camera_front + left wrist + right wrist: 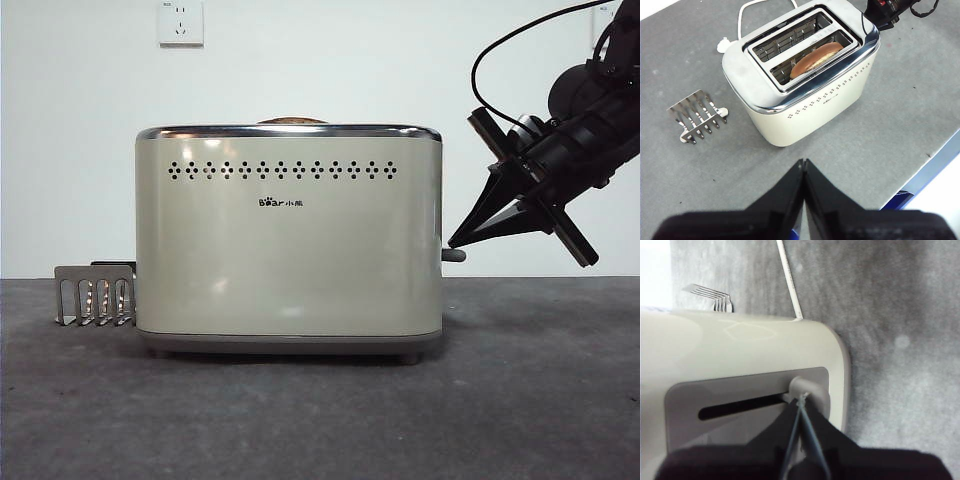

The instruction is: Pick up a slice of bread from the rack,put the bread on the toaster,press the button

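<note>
Button (801, 386), right tool (801, 399) closed, touching it

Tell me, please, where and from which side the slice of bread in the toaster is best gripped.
Grip the slice of bread by its rounded crust top, coming straight down from above. Only that edge rises out of the toaster slot; the slot walls hide the rest, so the jaws should probably pinch across its flat faces.

Low front view, overhead left wrist view and side-on right wrist view share toaster (288, 235).
</note>
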### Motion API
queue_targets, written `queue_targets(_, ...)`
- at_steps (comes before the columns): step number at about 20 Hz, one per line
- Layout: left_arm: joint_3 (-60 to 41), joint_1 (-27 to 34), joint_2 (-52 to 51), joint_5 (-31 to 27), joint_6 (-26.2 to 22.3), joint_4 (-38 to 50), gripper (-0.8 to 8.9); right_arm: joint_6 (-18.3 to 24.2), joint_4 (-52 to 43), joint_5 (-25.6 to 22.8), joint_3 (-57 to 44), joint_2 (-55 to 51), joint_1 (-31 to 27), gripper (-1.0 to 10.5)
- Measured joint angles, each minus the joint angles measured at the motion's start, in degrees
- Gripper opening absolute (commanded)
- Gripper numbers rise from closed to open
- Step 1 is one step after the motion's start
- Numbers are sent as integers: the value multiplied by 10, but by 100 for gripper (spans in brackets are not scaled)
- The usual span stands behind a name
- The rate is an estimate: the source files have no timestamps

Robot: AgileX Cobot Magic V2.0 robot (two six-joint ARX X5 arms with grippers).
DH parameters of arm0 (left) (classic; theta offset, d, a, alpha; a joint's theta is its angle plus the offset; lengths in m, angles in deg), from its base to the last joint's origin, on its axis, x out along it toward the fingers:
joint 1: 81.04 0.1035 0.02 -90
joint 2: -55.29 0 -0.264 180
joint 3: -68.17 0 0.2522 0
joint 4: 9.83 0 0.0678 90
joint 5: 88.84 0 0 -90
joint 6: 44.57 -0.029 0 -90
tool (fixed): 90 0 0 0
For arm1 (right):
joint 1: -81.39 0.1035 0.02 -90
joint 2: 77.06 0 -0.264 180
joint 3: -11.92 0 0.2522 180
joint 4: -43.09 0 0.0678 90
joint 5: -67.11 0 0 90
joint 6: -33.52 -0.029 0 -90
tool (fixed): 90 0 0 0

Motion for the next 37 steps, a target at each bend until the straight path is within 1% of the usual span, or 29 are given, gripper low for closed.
queue_targets(5,0,0,1,0,0,0,-5,0,15,4,7,19,-2,-7)
queue_targets(18,0,0,3,0,0,0,-5,0,17,5,9,20,-2,-7)
queue_targets(27,0,0,3,0,0,0,-5,0,30,26,23,28,-3,-3)
queue_targets(32,0,0,3,0,0,0,-5,7,98,17,82,31,1,-2)
queue_targets(35,0,0,3,0,0,0,-5,33,157,14,131,31,1,-2)
queue_targets(37,0,0,3,0,0,0,-5,60,208,11,160,31,1,-1)
